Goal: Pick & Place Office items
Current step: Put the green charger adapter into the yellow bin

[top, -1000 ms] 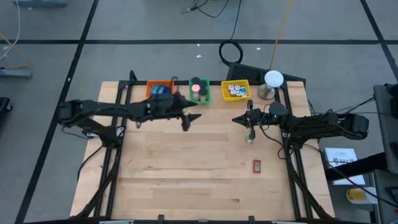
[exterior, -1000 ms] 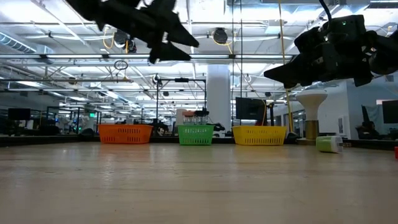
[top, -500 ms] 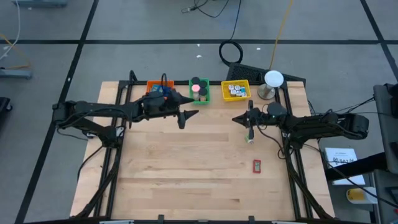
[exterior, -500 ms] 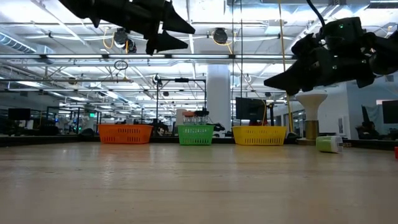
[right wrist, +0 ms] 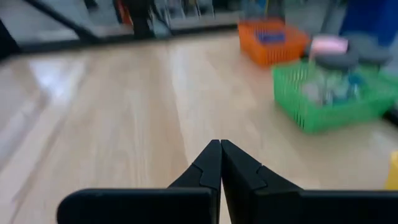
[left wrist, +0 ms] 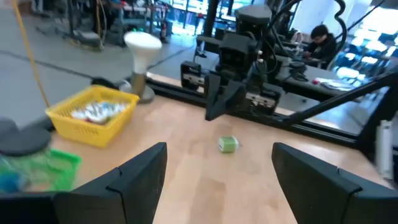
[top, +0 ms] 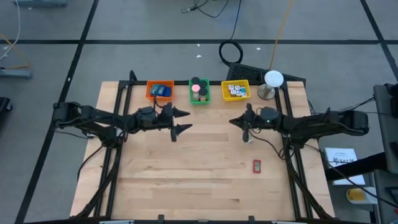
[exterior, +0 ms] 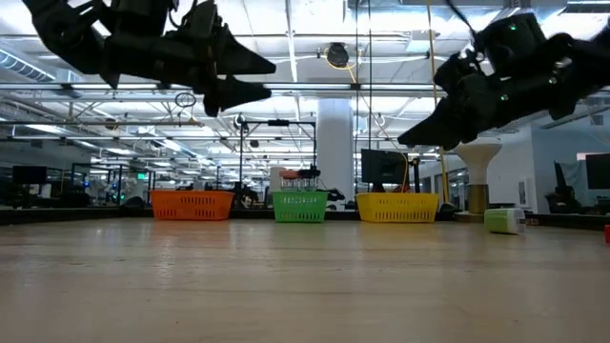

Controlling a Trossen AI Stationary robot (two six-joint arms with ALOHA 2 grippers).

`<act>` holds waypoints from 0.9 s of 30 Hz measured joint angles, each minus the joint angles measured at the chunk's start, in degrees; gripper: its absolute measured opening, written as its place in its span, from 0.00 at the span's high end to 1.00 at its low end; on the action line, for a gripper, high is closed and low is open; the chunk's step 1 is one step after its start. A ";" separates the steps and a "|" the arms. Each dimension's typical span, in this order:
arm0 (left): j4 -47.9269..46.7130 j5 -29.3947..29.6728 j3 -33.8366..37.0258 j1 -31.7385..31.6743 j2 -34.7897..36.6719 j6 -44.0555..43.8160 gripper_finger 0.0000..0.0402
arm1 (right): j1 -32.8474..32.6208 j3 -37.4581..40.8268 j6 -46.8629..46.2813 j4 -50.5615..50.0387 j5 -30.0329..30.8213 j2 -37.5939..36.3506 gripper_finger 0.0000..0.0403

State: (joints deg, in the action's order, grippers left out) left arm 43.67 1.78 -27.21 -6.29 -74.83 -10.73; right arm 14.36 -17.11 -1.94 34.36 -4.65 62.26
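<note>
- The wooden table [top: 186, 162] has a dark frame running along its left and right edges, and most of its middle and near part is bare board.
- The left gripper [top: 185, 121] hangs in the air over the left-centre of the table, just in front of the orange bin [top: 160, 91]; its two fingers are spread wide apart and hold nothing.
- The orange bin stands at the far edge with blue pieces [top: 161, 90] in it.
- Beside it, the green bin [top: 199, 91] holds pink and black round pieces [top: 196, 87].
- Next along the far edge, the yellow bin [top: 236, 91] holds small pale and coloured pieces [top: 235, 91].
- The right gripper [top: 233, 121] is raised above the board in front of the yellow bin, its fingers pressed together with nothing between them.
- A small green piece [top: 248, 138] lies on the table near the right gripper, not touching it.
- A red piece [top: 256, 165] lies alone nearer the front, toward the right edge.
- The white-domed stand [top: 272, 84] is at the far right corner.
- No writing or label can be read.
</note>
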 joint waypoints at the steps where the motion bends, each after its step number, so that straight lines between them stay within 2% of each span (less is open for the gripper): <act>1: 0.14 -0.06 0.31 0.29 0.00 -1.12 0.27 | -1.12 -1.58 -0.52 -4.45 1.76 0.00 1.00; 5: 1.48 -0.05 0.41 1.14 0.01 -3.98 0.27 | -6.49 -8.30 -4.56 -23.80 12.34 0.02 1.00; 8: 1.99 0.31 0.38 1.21 0.00 -4.11 0.27 | -10.46 -12.57 -11.11 -36.05 19.05 0.02 1.00; 13: 3.19 4.75 0.38 1.18 0.04 -10.32 0.27 | -17.05 -17.01 -25.81 -50.26 24.56 0.02 1.00; 15: 2.48 5.97 0.38 1.31 0.04 -11.13 0.31 | -19.61 -18.04 -31.81 -54.85 25.70 0.02 1.00; 18: 1.85 7.89 0.83 3.39 -0.31 -2.20 0.44 | -23.25 -18.94 -40.90 -60.06 25.79 0.02 1.00; 23: 4.79 18.77 3.91 7.47 -1.05 6.29 0.78 | -30.22 -21.02 -56.83 -68.51 25.66 0.72 1.00; 25: 6.94 18.80 5.68 7.98 -1.05 7.11 0.92 | -33.27 -22.67 -63.35 -72.46 25.52 2.21 1.00; 27: 8.72 17.14 7.02 7.81 -1.07 6.85 0.97 | -35.99 -25.00 -68.63 -76.47 24.69 4.57 1.00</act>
State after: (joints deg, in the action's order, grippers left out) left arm 52.39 18.93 -20.19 1.52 -75.90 -3.88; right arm -21.63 -42.11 -70.57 -42.11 20.05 66.83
